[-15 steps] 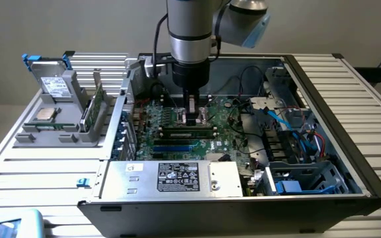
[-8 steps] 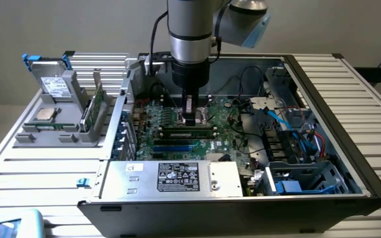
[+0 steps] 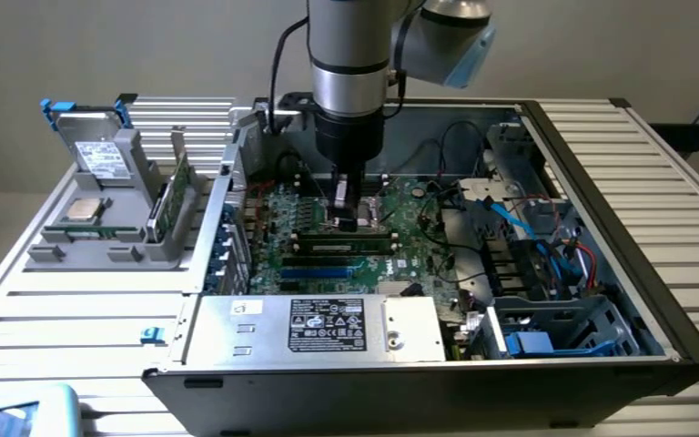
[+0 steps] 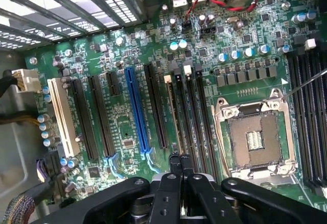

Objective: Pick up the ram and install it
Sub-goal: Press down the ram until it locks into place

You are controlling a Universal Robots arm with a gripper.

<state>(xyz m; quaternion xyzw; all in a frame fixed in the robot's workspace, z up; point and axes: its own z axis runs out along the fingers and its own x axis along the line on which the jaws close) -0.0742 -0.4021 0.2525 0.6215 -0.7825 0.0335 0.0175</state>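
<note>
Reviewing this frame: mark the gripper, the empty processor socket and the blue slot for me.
gripper [image 4: 180, 158], wrist view, tips of the shut fingers.
processor socket [image 4: 254, 141], wrist view, middle of the open socket.
blue slot [image 4: 137, 109], wrist view, midway along its length.

One arm [image 3: 349, 55] with one pincer [image 4: 180, 158]. One open case [image 3: 592, 228] holding one motherboard [image 4: 127, 55] and one power supply [image 3: 313, 326]. One ram [image 3: 347, 243] sits in a slot. One holder [image 3: 113, 232] carries one processor [image 3: 83, 209].

A plain grey wall [image 3: 106, 45] stands behind a ribbed, silver metal table [image 3: 70, 309].
</note>
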